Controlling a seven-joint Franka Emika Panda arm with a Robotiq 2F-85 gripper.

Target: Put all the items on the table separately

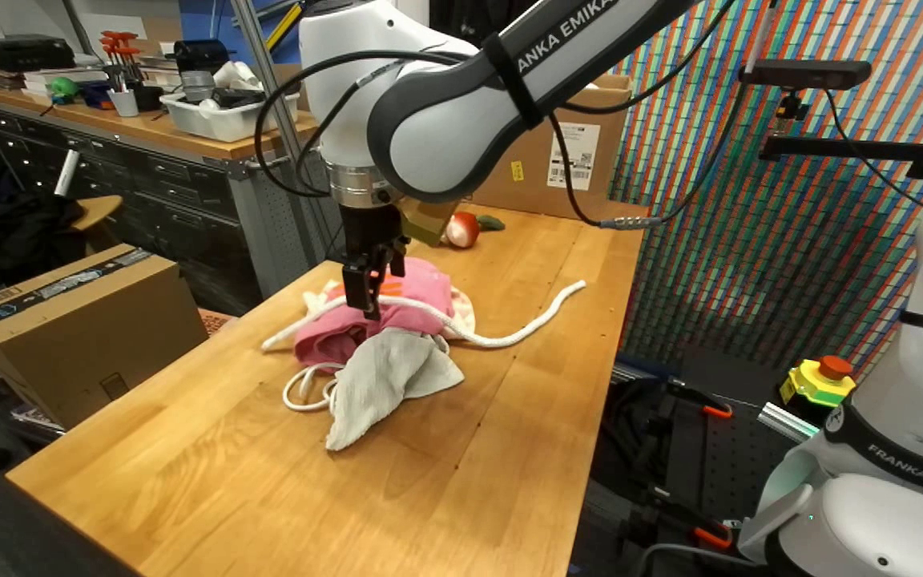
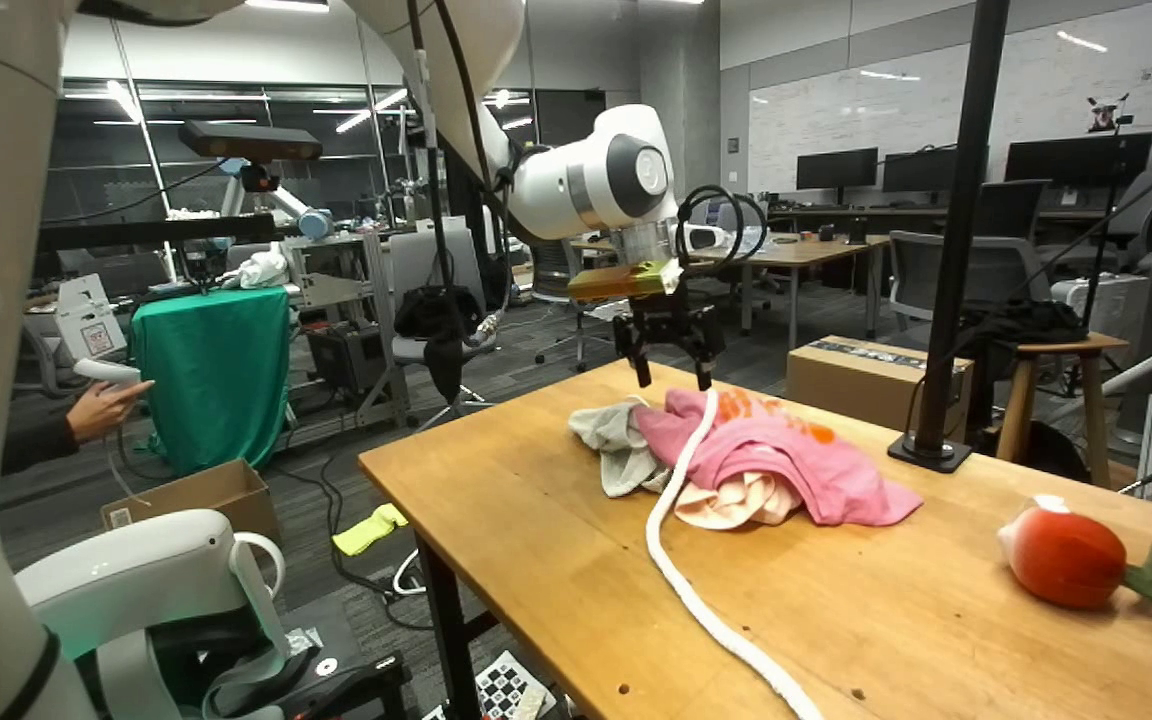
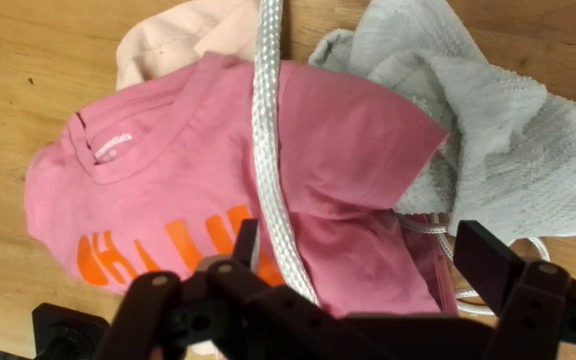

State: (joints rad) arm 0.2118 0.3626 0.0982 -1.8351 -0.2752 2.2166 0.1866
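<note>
"Gripper [image 2: 674, 382] first: have we got anything in it?"

"Nothing. Its jaws stand wide, pointing down over the pink shirt [image 3: 218, 175]; whether it brushes anything, we can't tell."

"Why there?"

"We'd guess for the rope [image 3: 266, 125], which passes between the jaws in the wrist view. It lies across the shirt, so taking it first should free the rest. One end trails toward the long edge of the table [image 1: 285, 497] by the robot's base [image 1: 886, 513]."

"And around it?"

"A peach cloth [image 3: 188, 40] peeks from under the shirt and the white cloth [image 3: 508, 130] touches it, bunched nearer the opposite long edge: unsorted, we'd say. The red-orange object [image 2: 1066, 560] sits well apart near that edge; we'd judge it already separated."
</note>
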